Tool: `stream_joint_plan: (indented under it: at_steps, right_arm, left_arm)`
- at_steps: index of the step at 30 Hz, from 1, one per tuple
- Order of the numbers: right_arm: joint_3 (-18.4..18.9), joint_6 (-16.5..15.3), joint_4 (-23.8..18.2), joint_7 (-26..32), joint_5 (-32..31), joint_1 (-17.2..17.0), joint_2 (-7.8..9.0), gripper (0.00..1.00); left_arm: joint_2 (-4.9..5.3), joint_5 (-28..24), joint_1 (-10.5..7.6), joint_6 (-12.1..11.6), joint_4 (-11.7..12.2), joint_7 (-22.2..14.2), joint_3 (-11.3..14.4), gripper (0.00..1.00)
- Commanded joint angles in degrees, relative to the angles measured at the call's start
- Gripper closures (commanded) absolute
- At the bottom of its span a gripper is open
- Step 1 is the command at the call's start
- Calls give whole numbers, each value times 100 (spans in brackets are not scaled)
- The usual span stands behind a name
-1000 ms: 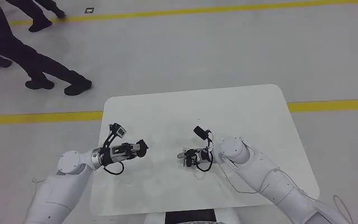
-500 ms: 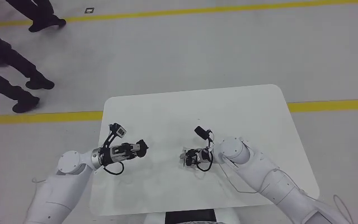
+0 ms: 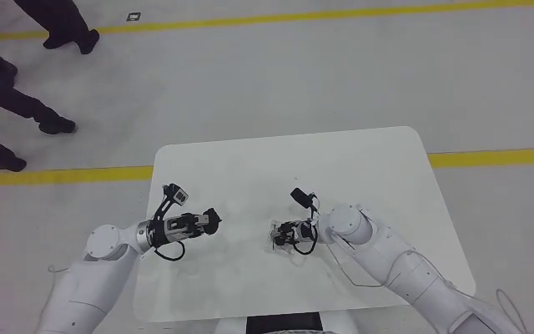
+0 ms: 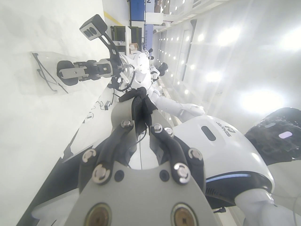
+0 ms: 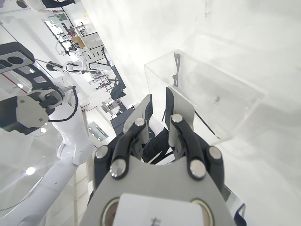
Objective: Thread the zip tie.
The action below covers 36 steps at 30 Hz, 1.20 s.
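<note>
zip ties (image 5: 176,70) lie loose in a clear box (image 5: 207,95), mid desk (image 3: 375,167) toward the front edge. right gripper (image 5: 158,102) is over the box, jaws a narrow gap apart. a thin black strand (image 5: 164,116) hangs in that gap but doesn't look clamped. left gripper (image 4: 138,101) is well apart from the box, nearer the desk's left edge, pinched shut on a thin black strip (image 4: 140,147). reads as a tie, can't confirm. my read: this is the pick-up step, threading not begun. next move: right has to close on one tie only and lift it free of the box wall, then tail and head need lining up between the two grippers. thin floppy part, so alignment is the hard bit
</note>
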Motion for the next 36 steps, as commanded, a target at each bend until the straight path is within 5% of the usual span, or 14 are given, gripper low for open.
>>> stream_joint_plan:
  at_steps: [1,14,36]
  right_arm:
    - [-48,2,79,-18,-24,33,-10,81]
    - [-263,2,55,-249,-145,180,-59,75]
    - [592,2,-1888,-159,-671,-889,360,71]
  left_arm:
    - [0,0,0,0,0,0,0,100]
    - [0,0,0,0,0,0,0,100]
    - [0,0,0,0,0,0,0,100]
